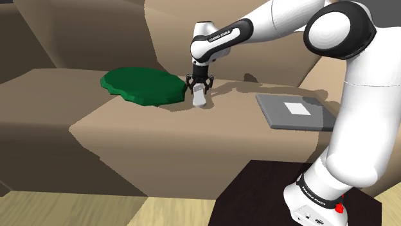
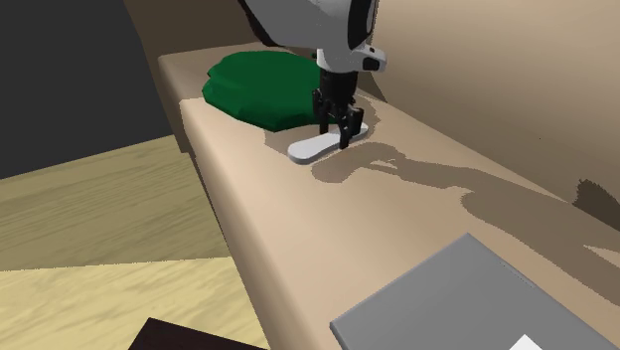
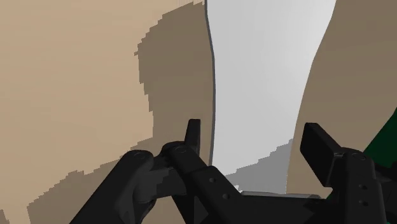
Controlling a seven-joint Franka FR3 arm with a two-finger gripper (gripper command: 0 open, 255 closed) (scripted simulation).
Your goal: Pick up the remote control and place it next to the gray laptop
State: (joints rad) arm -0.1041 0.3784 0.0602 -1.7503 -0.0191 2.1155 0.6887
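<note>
The remote control point(image 1: 200, 97) is a plain white elongated slab lying on the tan surface point(image 1: 167, 128), just beside a green mat. My black gripper point(image 1: 201, 87) comes straight down on it from above. In the second exterior view the fingers straddle one end of the remote point(image 2: 314, 147), with the gripper point(image 2: 343, 134) low at the surface. In the wrist view the gripper point(image 3: 257, 143) is open around the remote point(image 3: 267, 76), one finger just clear of each long edge. The gray laptop point(image 1: 295, 110) lies closed and flat, well off toward the shoulder view's right.
A dark green, wavy-edged mat point(image 1: 142, 85) lies flat just left of the remote. Tan walls rise behind the surface. The dark stand point(image 1: 257, 192) sits at the lower right. The laptop point(image 2: 467, 298) fills the second exterior view's lower right, with wooden floor point(image 2: 89, 209) beyond the edge.
</note>
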